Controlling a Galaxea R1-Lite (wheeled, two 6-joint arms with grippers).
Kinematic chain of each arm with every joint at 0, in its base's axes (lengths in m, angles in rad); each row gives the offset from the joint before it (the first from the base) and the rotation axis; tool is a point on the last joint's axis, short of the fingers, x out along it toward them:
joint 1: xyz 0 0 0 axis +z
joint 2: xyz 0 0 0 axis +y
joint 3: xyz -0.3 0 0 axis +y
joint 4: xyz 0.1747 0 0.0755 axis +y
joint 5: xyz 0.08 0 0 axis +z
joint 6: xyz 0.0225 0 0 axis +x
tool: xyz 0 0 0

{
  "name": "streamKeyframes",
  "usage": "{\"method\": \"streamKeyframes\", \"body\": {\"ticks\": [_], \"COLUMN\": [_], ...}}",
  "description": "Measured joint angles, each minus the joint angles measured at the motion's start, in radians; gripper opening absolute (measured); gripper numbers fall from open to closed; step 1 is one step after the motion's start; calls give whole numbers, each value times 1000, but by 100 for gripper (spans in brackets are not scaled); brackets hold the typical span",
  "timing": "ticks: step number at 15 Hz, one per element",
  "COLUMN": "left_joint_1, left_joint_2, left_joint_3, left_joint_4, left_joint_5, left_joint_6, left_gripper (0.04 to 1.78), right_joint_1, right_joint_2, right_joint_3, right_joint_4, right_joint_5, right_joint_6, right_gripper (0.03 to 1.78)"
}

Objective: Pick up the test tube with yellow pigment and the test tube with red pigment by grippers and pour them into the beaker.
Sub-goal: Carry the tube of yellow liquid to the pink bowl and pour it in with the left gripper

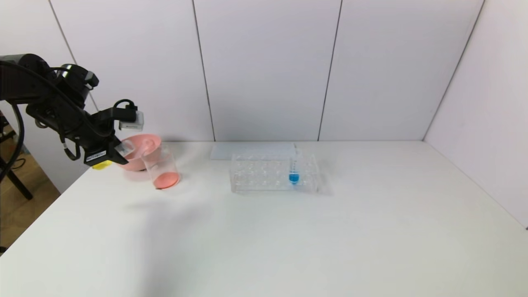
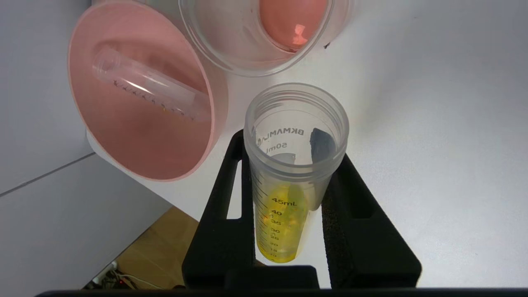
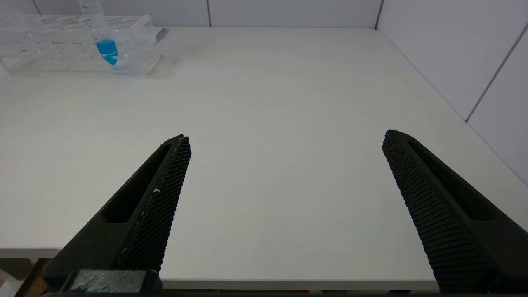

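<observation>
My left gripper (image 1: 112, 153) (image 2: 292, 153) is shut on the test tube with yellow pigment (image 2: 284, 214), which it holds tilted at the table's far left. The tube's yellow tip (image 1: 102, 165) points down and left, and its open mouth faces the beaker (image 1: 161, 167) (image 2: 231, 49). The yellow liquid sits in the tip. Red-orange liquid lies at the beaker's bottom (image 2: 291, 20). A clear tube with no liquid showing (image 2: 148, 90) lies in the pink bowl (image 2: 123, 140); I cannot tell whether it is the test tube with red pigment. My right gripper (image 3: 285, 136) hangs open over the table's near edge, holding nothing.
The pink bowl (image 1: 150, 142) stands right behind the beaker, near the table's left edge. A clear tube rack (image 1: 255, 173) (image 3: 49, 49) in mid-table holds a blue-tipped tube (image 1: 293, 172) (image 3: 105, 45). A flat grey sheet (image 1: 251, 150) lies behind the rack.
</observation>
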Motion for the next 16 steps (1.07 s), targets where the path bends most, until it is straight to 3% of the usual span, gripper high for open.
{"method": "streamKeyframes", "body": {"ticks": [16], "left_joint_1": [-48], "left_joint_2": [28], "left_joint_3": [0], "left_joint_4": [-32], "left_joint_5": [129], "left_joint_6": [-6], "left_gripper": [47], "right_joint_1": [0], "right_joint_2": [0], "right_joint_3": [0], "right_joint_4": [0], "right_joint_5": [0], "right_joint_6": [0], "right_gripper": [170]}}
